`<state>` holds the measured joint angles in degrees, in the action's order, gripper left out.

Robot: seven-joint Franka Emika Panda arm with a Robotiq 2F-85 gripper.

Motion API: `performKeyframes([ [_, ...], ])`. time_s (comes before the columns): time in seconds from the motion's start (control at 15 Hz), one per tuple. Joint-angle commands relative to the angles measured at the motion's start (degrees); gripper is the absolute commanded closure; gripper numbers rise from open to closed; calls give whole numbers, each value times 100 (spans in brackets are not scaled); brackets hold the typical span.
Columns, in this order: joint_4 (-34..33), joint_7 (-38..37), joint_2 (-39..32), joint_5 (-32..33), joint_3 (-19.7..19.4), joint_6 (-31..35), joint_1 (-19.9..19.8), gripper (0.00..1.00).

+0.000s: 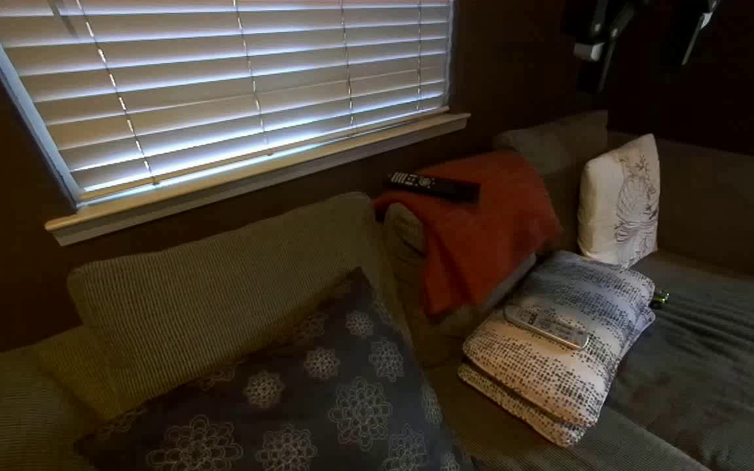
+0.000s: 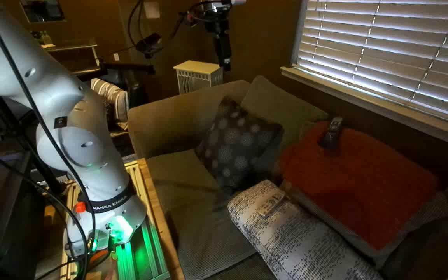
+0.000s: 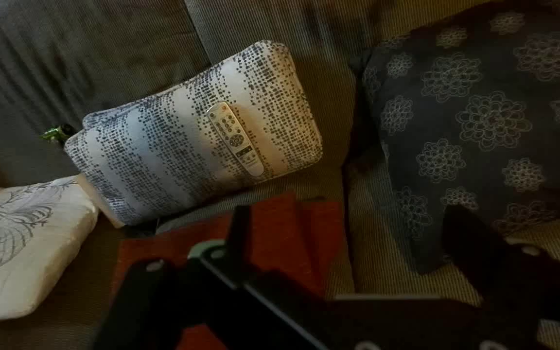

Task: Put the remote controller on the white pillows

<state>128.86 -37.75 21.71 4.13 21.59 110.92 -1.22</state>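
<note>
Showing only in both exterior views, the black remote [image 1: 434, 186] lies on the blanket [image 1: 498, 232]; the fingers [image 3: 474, 248] gape wide.

Gripper [image 3: 348, 216], one. Below it, remotes, two: black remote [image 1: 434, 186], pale remote [image 3: 236, 138]. White pillows [image 1: 534, 366], two, stacked, lying out past the gripper in wrist view. Same view: dark grey cushion [image 3: 494, 121], one, past it to the right; cream pillow [image 3: 32, 253], one, off to its left; orange-red blanket [image 3: 280, 233], one, showing between the jaws.
</note>
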Motion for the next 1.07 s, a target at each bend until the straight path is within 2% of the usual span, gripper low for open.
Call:
performKeyframes([
  [0.0,-15,-75,-39,91,-205,-22,237,0],
  [0.53,-47,-137,-59,124,-218,19,221,0],
  [0.73,-483,-255,-330,72,-405,2,142,0],
  [1.0,-1264,32,-816,130,-676,27,144,0],
])
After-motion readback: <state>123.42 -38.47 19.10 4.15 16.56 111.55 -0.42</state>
